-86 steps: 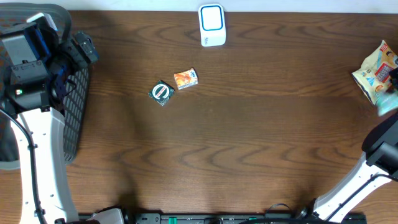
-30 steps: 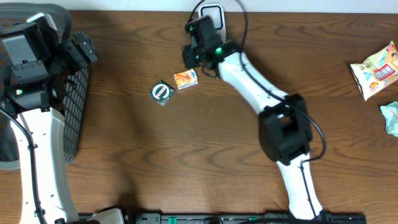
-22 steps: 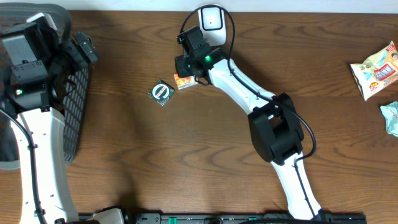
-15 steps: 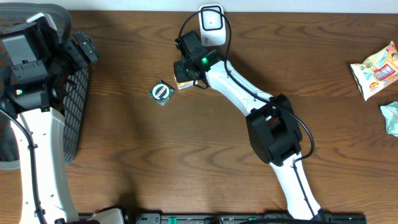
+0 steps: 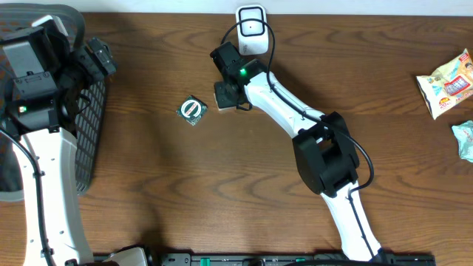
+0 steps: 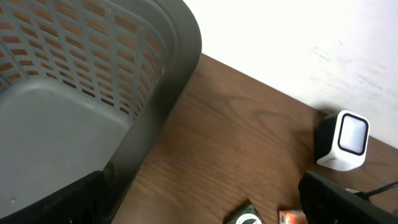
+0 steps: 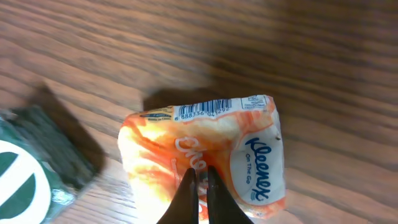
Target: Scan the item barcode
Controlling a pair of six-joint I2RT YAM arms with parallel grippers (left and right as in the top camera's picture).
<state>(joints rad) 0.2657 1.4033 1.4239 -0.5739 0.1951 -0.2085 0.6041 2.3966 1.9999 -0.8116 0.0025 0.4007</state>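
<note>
Showing its barcode along the 12 o'clock edge, the orange "Kleenex" pack sits at 7 o'clock from the white scanner, its wrapper pinched by the right gripper. A green packet lies at its 8 o'clock. The left gripper gapes wide, empty, near the grey basket.

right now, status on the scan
Left hand open, by basket. Right hand shut on tissue pack, barcode showing. Green pack beside it; nothing between pack and scanner.
</note>
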